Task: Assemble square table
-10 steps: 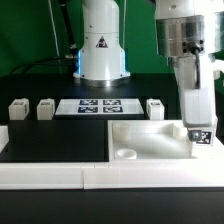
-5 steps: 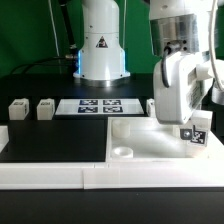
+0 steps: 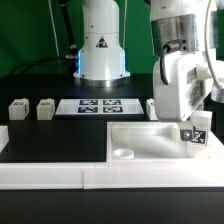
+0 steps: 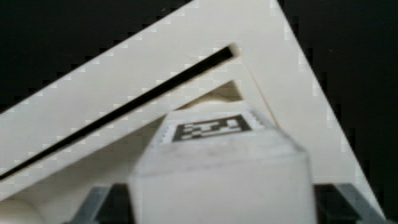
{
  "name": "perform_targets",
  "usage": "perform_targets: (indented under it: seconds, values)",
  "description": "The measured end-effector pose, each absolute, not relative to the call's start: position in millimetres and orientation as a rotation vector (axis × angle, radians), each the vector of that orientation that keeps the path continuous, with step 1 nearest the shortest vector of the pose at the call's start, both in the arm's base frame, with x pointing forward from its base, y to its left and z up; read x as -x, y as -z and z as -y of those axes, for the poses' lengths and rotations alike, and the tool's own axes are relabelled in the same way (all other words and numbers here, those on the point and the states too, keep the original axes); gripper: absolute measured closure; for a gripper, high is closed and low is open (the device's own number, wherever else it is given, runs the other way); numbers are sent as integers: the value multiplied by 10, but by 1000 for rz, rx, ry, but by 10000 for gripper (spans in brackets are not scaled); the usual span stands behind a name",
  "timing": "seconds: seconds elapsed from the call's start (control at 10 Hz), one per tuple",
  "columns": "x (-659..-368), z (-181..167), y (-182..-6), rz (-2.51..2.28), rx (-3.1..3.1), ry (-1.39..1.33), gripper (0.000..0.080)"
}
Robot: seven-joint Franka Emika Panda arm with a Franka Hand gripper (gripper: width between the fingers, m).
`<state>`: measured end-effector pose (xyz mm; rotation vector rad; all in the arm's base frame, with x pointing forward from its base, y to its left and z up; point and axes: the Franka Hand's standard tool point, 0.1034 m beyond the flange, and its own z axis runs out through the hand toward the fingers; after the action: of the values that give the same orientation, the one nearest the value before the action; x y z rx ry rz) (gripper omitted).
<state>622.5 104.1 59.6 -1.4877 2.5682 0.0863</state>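
The white square slab [image 3: 150,137] lies against the front rail, with a round corner socket [image 3: 125,153] showing at its near left corner in the exterior view. My gripper [image 3: 192,118] is opening around a short white tagged leg [image 3: 200,135] that stands in the slab's corner on the exterior view's right. In the wrist view the leg [image 4: 217,165] fills the space between my fingers [image 4: 93,203], its tag facing the camera, with the slab [image 4: 125,110] beyond it. Three more legs [image 3: 17,109] [image 3: 46,109] [image 3: 155,107] stand at the back.
The marker board [image 3: 100,105] lies flat between the loose legs. A long low white border rail [image 3: 90,176] runs along the front edge. The arm's white base [image 3: 102,45] stands behind the marker board.
My gripper has swung from upright to tilted with the leg in it, and the leg stands nearly upright in the slab's corner. Little has moved in the last half second.
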Motion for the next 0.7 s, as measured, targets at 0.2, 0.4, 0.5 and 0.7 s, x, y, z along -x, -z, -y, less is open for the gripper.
perform_targets:
  seconds: [0.2,0.4,0.5,0.7]
  values:
    - [-6225,-1051,-599,-2564,1494,-85,177]
    - [-6157,-1146,-834,-2500,1547,-84,151]
    - [-6082,-1198,-947,-2489,1549,-93,151]
    - [-5948,-1287,-1158,-2463,1568,-120,151]
